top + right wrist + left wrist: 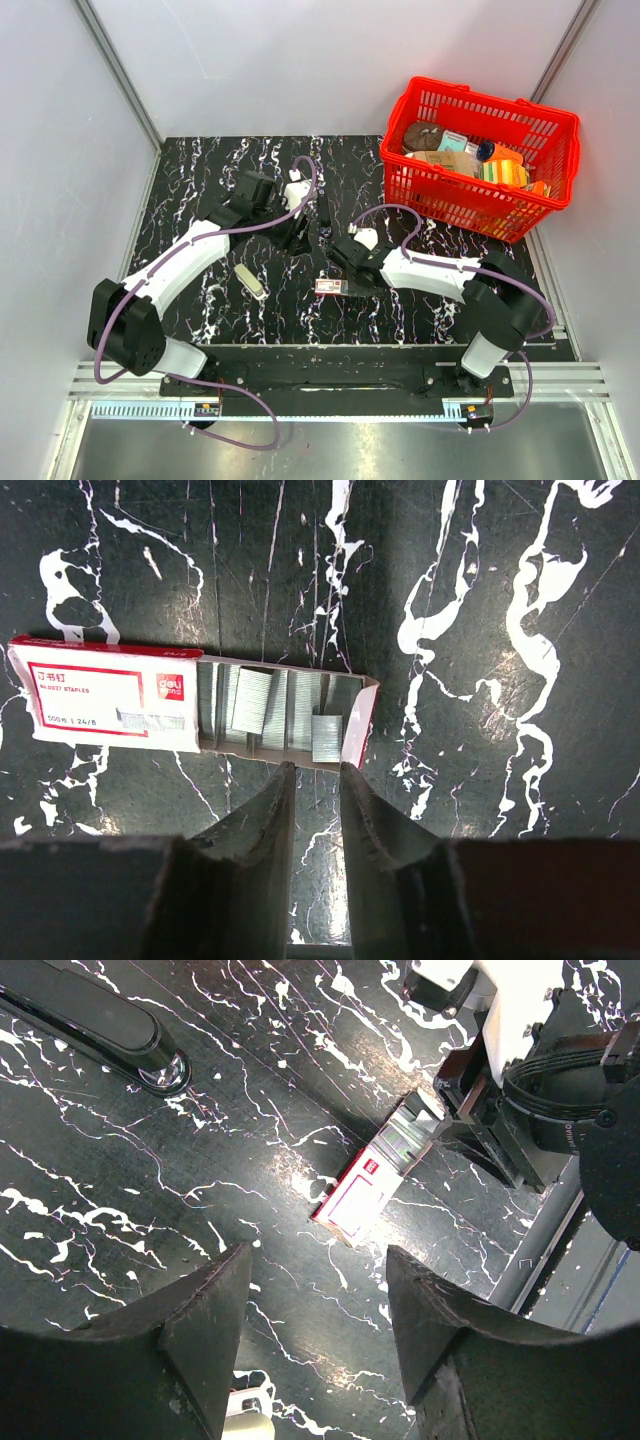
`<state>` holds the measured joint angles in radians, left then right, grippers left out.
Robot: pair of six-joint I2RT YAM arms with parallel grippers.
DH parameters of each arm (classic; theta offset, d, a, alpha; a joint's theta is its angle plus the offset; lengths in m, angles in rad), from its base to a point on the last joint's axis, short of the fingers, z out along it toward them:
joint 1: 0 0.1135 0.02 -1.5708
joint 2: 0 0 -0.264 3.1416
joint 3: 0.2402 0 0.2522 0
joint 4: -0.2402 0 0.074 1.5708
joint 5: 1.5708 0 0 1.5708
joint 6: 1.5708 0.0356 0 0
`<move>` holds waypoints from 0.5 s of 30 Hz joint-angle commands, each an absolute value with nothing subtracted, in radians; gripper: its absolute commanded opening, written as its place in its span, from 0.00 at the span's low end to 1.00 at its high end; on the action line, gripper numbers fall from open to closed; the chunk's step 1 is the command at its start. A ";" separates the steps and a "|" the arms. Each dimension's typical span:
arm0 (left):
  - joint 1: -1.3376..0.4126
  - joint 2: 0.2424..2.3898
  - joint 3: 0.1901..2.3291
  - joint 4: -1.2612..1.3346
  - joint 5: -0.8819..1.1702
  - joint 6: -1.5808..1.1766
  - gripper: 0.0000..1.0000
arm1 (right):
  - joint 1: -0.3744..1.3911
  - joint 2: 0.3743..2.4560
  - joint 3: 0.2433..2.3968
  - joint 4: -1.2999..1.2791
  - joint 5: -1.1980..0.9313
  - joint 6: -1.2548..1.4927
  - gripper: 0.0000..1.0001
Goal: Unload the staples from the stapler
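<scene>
Stapler [95,1018] slim glossy black bar, rounded shiny end, flat on marbled black table [150,1210], well beyond left gripper [315,1295], its fingers spread and empty, right gripper [312,780] narrow gap, nothing held, tips at slid-open cardboard staple box [110,695], silver staple strips [255,705] inside

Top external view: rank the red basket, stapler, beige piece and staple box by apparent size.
1. Red basket.
2. Stapler and beige piece: too alike to rank.
3. Staple box, slightly smaller.
</scene>
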<state>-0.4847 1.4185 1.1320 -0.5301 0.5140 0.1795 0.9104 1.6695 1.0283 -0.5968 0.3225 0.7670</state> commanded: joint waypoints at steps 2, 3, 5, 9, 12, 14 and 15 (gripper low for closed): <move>-0.489 1.393 1.141 -0.518 0.512 0.187 0.61 | 0.916 1.667 1.071 -0.598 0.344 0.755 0.30; -0.489 1.393 1.141 -0.520 0.511 0.187 0.61 | 0.916 1.666 1.071 -0.601 0.344 0.755 0.30; -0.489 1.391 1.138 -0.520 0.509 0.187 0.60 | 0.916 1.655 1.069 -0.600 0.345 0.755 0.30; -0.491 1.393 1.138 -0.520 0.509 0.192 0.61 | 0.916 1.612 1.055 -0.598 0.367 0.758 0.26; -0.491 1.407 1.140 -0.520 0.499 0.204 0.60 | 0.908 1.566 1.043 -0.609 0.400 0.756 0.22; -0.495 1.417 1.140 -0.526 0.497 0.227 0.60 | 0.884 1.540 1.028 -0.609 0.403 0.756 0.20; -0.509 1.420 1.135 -0.531 0.483 0.250 0.60 | 0.867 1.531 1.017 -0.609 0.390 0.756 0.20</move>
<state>-0.4866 1.4185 1.1320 -0.5316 0.5125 0.1890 0.9073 1.6161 1.0279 -0.6041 0.3447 0.7582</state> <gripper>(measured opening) 0.605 0.211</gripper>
